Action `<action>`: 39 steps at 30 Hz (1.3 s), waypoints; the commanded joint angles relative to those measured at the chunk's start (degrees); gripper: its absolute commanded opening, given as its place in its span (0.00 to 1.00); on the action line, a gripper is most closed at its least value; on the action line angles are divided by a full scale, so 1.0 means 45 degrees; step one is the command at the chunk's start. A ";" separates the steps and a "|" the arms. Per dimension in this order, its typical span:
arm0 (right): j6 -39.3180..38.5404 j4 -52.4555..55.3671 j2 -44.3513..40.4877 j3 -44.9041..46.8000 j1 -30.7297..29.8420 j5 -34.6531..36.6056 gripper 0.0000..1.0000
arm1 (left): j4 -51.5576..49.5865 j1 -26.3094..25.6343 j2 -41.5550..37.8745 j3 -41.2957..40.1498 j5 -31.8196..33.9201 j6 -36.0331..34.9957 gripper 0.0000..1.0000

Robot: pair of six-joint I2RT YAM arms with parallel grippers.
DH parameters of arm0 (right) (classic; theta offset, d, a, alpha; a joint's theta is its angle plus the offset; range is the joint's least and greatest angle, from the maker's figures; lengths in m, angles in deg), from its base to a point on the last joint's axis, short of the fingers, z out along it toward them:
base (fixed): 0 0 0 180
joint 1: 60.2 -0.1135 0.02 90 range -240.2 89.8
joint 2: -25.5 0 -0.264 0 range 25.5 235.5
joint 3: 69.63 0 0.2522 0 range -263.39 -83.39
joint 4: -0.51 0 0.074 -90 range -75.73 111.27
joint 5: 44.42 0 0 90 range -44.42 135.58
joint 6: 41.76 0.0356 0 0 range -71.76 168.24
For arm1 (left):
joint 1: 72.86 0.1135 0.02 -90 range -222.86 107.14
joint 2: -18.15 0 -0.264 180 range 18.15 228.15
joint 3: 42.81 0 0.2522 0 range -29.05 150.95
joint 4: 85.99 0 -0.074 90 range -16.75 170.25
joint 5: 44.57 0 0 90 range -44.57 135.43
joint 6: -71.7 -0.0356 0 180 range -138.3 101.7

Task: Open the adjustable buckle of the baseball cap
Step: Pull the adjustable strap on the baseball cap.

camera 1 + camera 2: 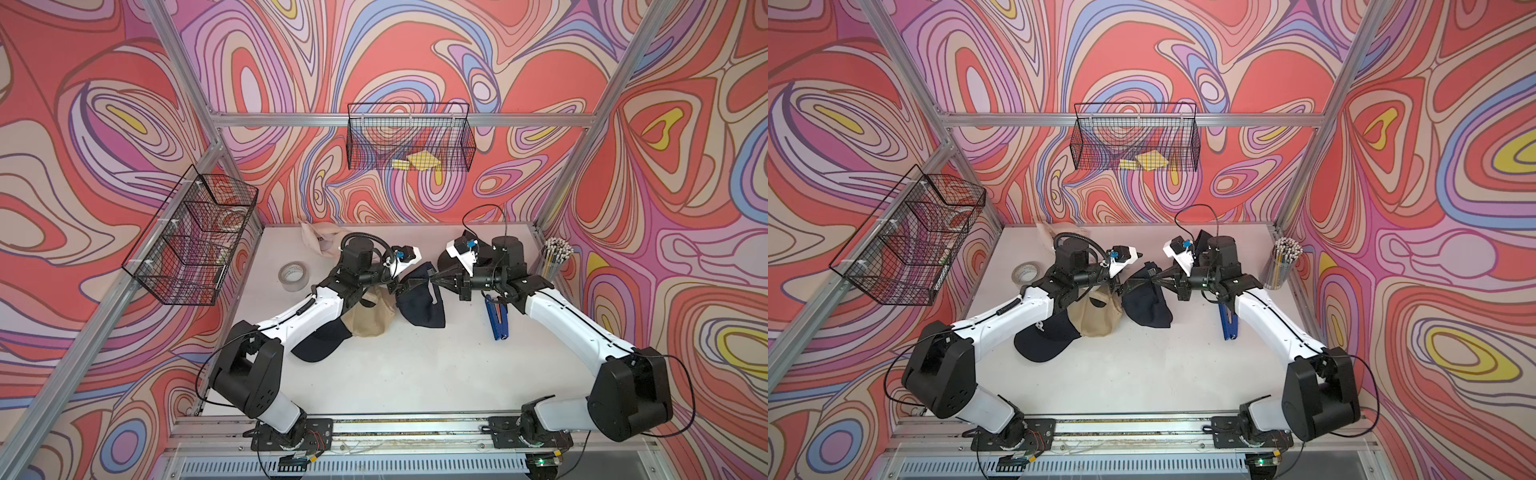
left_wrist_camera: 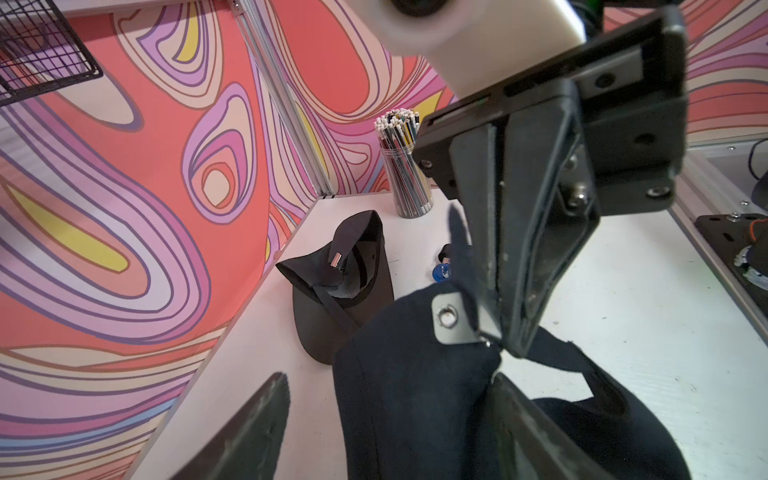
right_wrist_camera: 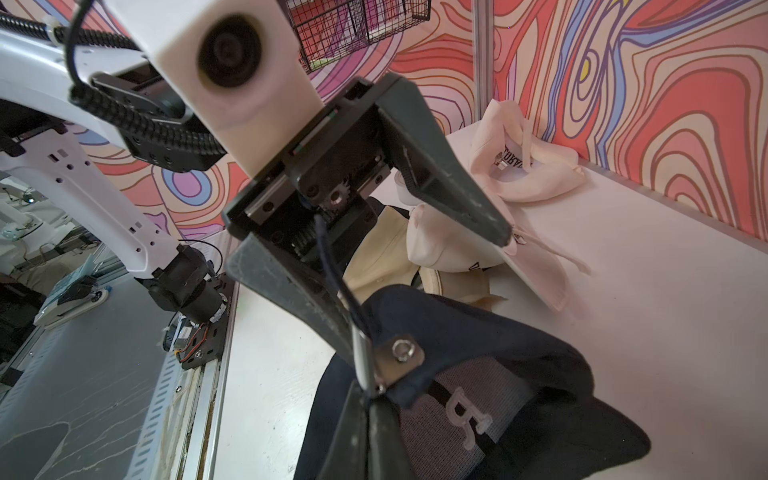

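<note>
Right wrist view showed the R claw [image 3: 372, 395] clenched on the edge of the metal buckle [image 3: 399, 353] at the back of the navy cap [image 3: 498, 353], pads tight w/ no gap. The L claw [image 3: 430, 291] was released, jaws wide apart. The thin strap tail [image 3: 328, 257] ran up btwn them but wasn't pinched.

In a top view the cap hung mid-table [image 1: 374, 374] btwn the two claws, crown sagging down. Couldn't tell if it touched the surface. A tan cap [image 1: 370, 316] lay just beside it under the L arm.

Judged step: R anchors the buckle, L takes the tail and works it back thru to slacken.

To do it well, prob:
- Close L on the tail only, near the buckle, not on crown cloth. The tail was narrow and limp, so centre it btwn the pads first.
- Pull along the strap's own line. R had only an edge pinch, so a sideways tug could twist the plate out.
- Keep R steady and move L slowly, w/ the cloth lightly taut so the buckle doesn't flop.
- Stay clear of the tan cap.

Whether the buckle's clamp was already lifted: couldn't tell.
</note>
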 commanded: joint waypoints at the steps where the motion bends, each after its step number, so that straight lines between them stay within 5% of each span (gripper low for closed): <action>1: -0.0193 0.0066 0.0101 -0.0442 0.0096 -0.0485 0.00 | 0.0820 -0.0004 -0.0073 -0.0027 -0.0618 -0.0581 0.75; 12: -0.0054 0.0068 0.0091 -0.0430 0.0154 -0.1112 0.00 | 0.0790 -0.0196 -0.0053 -0.0026 -0.1525 -0.0782 0.69; 30: 0.0015 0.0122 0.0091 -0.0409 0.0155 -0.1636 0.00 | 0.1010 -0.0824 0.0141 -0.0103 -0.0788 -0.1568 0.50; 39: 0.0141 0.0137 0.0038 -0.0425 0.0438 -0.1312 0.00 | -0.0159 -0.0626 -0.0119 -0.0096 -0.0421 -0.2528 0.66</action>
